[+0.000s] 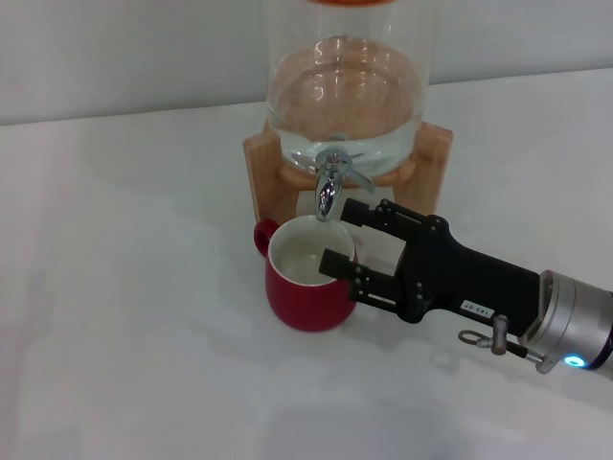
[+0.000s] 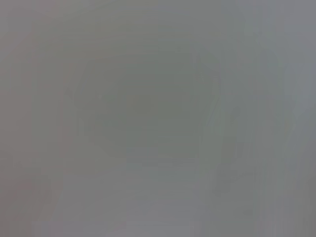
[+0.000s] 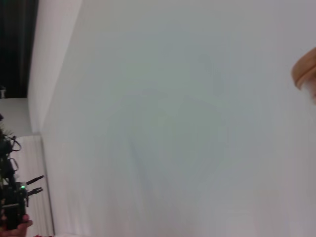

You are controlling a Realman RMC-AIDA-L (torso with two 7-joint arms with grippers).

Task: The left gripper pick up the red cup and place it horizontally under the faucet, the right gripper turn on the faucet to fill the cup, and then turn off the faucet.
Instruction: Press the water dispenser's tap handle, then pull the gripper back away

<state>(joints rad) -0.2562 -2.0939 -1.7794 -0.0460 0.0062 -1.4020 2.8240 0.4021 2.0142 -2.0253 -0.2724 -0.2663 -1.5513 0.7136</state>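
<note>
The red cup [image 1: 305,292] stands upright on the white table, its white inside facing up, directly below the spout of the chrome faucet [image 1: 330,184]. Its loop handle points to the back left. My right gripper [image 1: 347,238] reaches in from the right and is open. One finger lies just right of the spout and the other over the cup's right rim, and it holds nothing. Far off at the edge of the right wrist view, a dark shape with a green light [image 3: 19,190] looks like my left arm, parked away from the work. The left wrist view is a blank grey.
The faucet sits on a clear glass dispenser [image 1: 345,86] holding water, on a wooden stand [image 1: 261,158] at the back of the table. A corner of that stand [image 3: 303,69] shows in the right wrist view. White tabletop [image 1: 124,316] spreads to the left and front.
</note>
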